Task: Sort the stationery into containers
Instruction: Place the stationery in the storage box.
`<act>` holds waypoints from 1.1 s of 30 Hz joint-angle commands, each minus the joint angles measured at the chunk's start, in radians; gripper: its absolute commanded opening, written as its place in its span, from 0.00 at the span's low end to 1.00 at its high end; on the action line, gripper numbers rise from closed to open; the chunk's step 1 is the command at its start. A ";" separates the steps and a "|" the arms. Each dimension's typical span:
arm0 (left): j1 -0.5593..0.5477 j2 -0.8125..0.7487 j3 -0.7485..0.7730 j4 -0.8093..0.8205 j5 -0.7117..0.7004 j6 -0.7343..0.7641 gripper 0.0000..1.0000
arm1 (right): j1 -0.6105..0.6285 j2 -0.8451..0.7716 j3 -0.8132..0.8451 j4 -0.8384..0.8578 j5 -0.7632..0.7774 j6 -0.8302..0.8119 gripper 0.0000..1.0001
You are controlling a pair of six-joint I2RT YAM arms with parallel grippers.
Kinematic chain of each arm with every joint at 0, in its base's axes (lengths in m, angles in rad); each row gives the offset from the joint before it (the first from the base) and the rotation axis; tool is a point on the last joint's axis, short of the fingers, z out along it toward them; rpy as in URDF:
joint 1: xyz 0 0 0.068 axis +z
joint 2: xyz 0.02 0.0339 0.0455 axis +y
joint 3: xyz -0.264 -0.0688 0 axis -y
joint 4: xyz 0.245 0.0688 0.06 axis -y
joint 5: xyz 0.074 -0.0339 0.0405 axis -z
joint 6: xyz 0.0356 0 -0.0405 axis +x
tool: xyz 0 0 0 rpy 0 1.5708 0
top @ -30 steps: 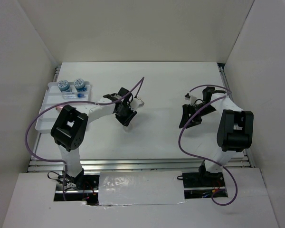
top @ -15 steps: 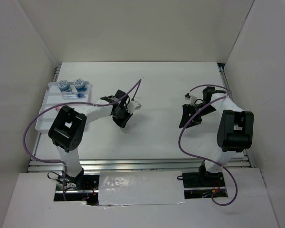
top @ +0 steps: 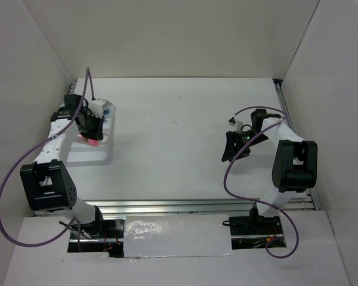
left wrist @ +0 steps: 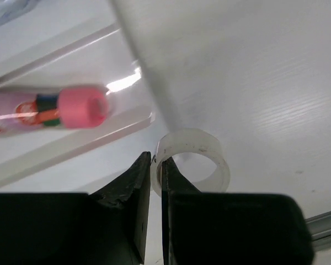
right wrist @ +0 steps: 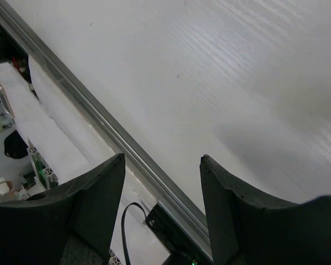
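Swung over from mid-table, the left gripper now hangs at the right edge of the tray. Its jaws pinch the wall of the white ring, which juts out to their right, presumably for dropping in. The pink cylinder lies in a compartment just beyond. The right gripper idles with its jaws apart, empty.

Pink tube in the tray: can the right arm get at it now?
Probably not. The pink tube lies in the tray at far left, under the left arm; the right arm hangs across the table.
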 commanded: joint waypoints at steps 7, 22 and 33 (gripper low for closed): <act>0.327 0.083 0.055 -0.098 0.060 0.206 0.13 | 0.042 -0.029 0.008 0.037 -0.036 0.031 0.63; 0.366 0.160 -0.048 0.101 -0.033 0.297 0.13 | 0.046 -0.014 0.016 0.021 -0.022 0.028 0.63; 0.366 0.200 -0.094 0.143 -0.059 0.312 0.16 | 0.047 0.009 0.041 0.006 -0.022 0.028 0.63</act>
